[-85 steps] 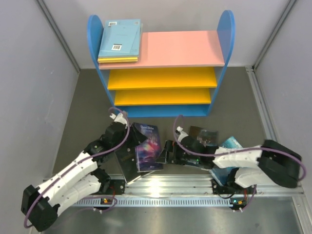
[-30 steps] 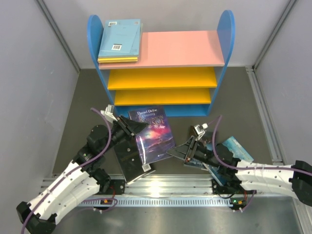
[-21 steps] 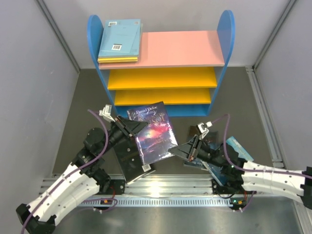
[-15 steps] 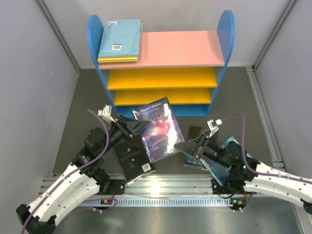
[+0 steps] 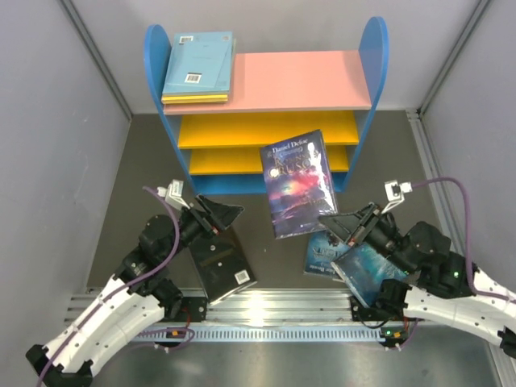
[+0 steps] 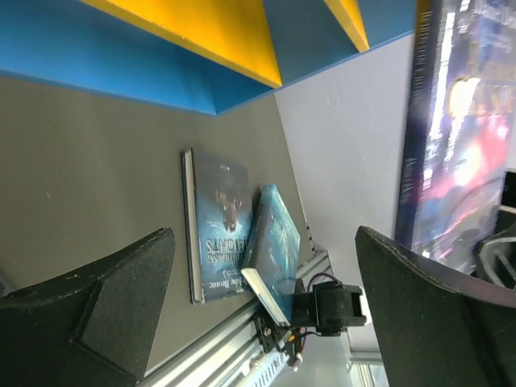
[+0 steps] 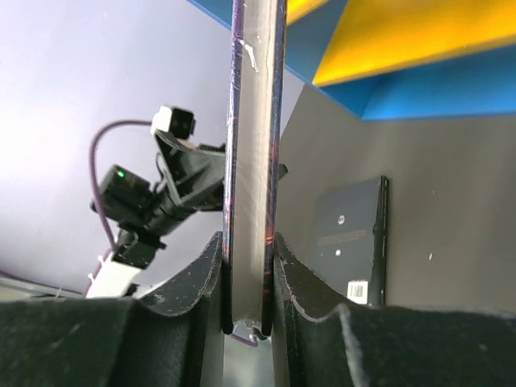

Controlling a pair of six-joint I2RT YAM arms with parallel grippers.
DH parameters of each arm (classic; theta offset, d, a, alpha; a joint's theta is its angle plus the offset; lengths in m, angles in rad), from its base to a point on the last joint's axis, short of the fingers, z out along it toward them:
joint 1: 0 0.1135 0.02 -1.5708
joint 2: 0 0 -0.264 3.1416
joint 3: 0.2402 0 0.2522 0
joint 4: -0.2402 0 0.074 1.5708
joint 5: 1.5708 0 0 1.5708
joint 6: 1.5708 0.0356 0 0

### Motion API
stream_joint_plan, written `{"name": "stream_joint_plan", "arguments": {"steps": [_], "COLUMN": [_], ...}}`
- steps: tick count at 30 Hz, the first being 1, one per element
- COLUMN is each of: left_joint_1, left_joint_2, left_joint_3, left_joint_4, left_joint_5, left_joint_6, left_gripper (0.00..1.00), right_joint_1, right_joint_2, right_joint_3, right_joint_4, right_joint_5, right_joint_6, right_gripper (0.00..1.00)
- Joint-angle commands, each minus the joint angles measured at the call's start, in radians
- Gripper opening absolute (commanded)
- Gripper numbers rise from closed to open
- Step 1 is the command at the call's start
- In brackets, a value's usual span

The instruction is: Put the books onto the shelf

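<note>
Nearest you, along the worktop's [image 5: 145,161] front edge, a black book [image 5: 219,260] lies flat with its barcode up, just below your left end effector [image 5: 224,218]. That end effector has its fingers spread wide with nothing between them; it hangs over the black book's far end.

To the right, a dark blue book [image 5: 321,256] lies flat on the worktop. A teal book [image 5: 367,266] is propped at a tilt, one edge on the dark blue one. Your right arm partly covers it from above.

Your right end effector [image 5: 334,222] is clamped on the lower right edge of a dark purple-blue book [image 5: 297,181]. The wrist view shows both pads pressed flat against its covers. You have this book lifted clear of the worktop and tilted, its cover facing up. From above it overlaps the shelf's [image 5: 375,56] blue base and lower yellow boards; you cannot tell from these views whether it touches them.

Farthest away, on the left end of the shelf's pink top board [image 5: 306,81], sits a stack of books [image 5: 197,68], light blue on top and yellow at the bottom.
</note>
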Motion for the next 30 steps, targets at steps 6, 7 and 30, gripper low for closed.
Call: {"name": "stream_joint_plan", "arguments": {"steps": [6,7,30], "left_joint_1": [0.003,0.003,0.003], "left_joint_2": [-0.055,-0.049,0.204], "left_joint_3": [-0.201,-0.232,-0.456], "left_joint_4": [0.091,0.121,0.518], "left_joint_5": [-0.036,-0.031,0.040], "left_joint_6": [0.054,0.058,0.097], "left_gripper": [0.99,0.99,0.98], "right_joint_1": [0.000,0.000,-0.502], "right_joint_2": [0.047,0.061,0.837], "right_joint_3": [0.316,0.372,1.322], "right_joint_4": [0.037,0.028,-0.456], "right_joint_5": [0.036,0.046,-0.381], "right_joint_6": [-0.115,-0.144,-0.546], "right_gripper": [0.00,0.00,0.00]}}
